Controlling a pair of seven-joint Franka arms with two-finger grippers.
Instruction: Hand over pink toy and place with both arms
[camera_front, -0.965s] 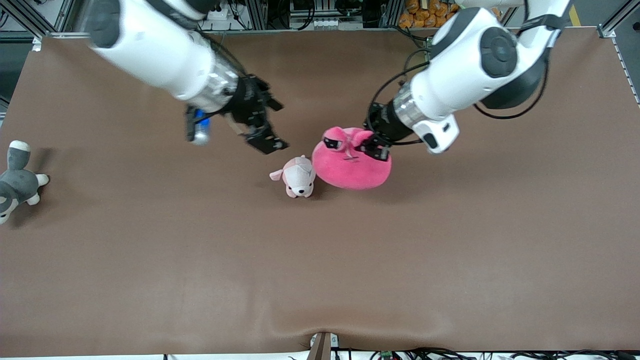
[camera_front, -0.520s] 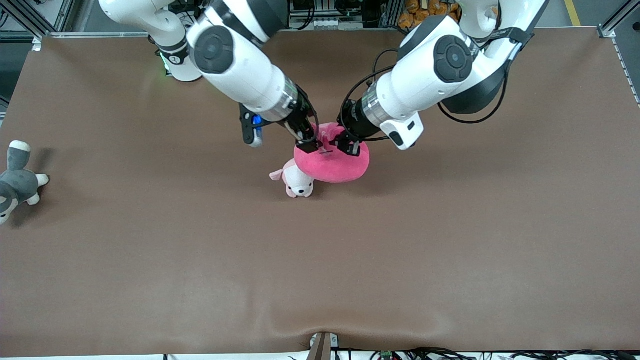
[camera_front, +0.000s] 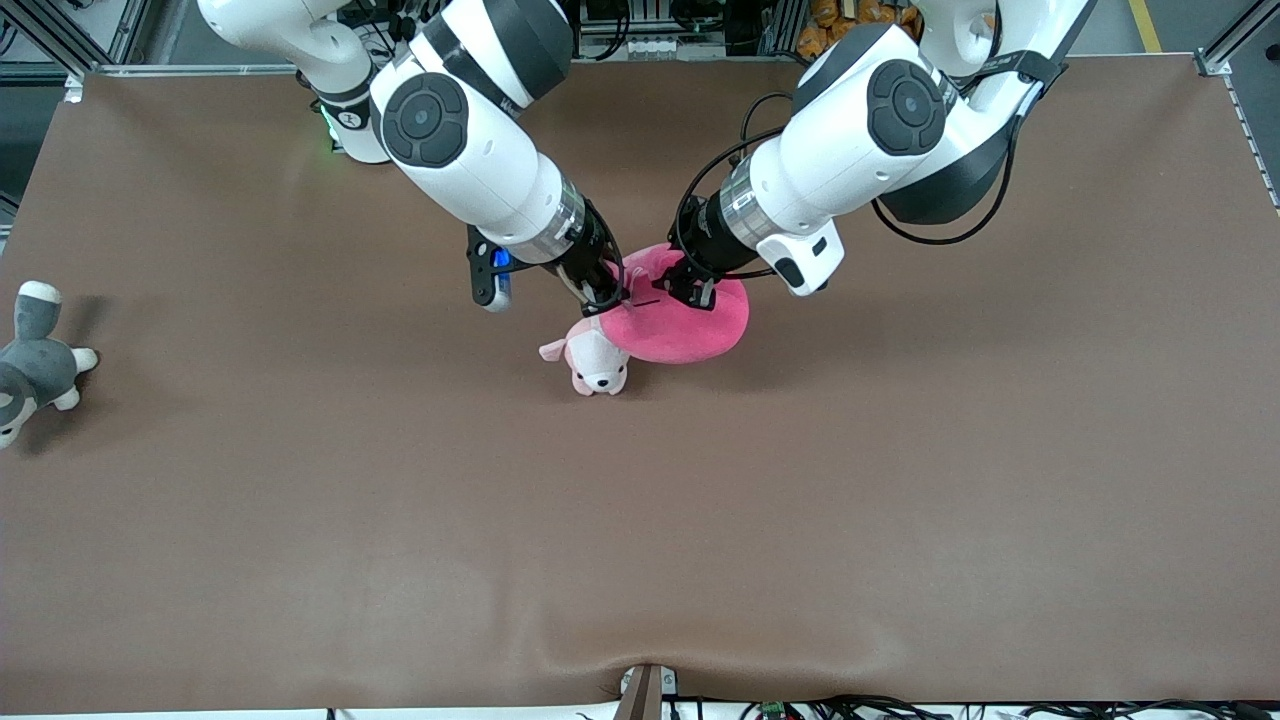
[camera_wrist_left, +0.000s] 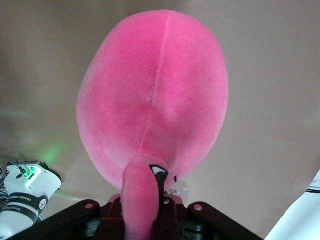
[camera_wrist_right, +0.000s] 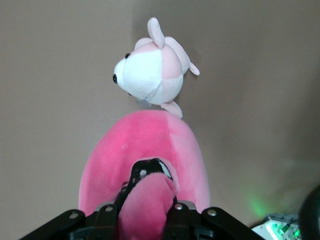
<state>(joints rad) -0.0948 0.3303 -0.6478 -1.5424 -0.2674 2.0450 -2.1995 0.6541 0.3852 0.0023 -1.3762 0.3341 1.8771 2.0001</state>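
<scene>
The pink toy hangs over the middle of the table with both grippers on it. My left gripper is shut on one of its eye stalks. In the left wrist view that stalk fills the left gripper, and the round body hangs past it. My right gripper is shut on the other eye stalk. In the right wrist view the right gripper pinches that black-lidded stalk above the pink toy.
A small pale pink-and-white puppy plush lies on the brown table, partly under the toy's edge toward the right arm's end. A grey-and-white husky plush lies at the table's edge at the right arm's end.
My right arm swung in from the right arm's end and its gripper went from open to shut on the toy's eye stalk. My left arm carried the toy a little toward the puppy plush.
</scene>
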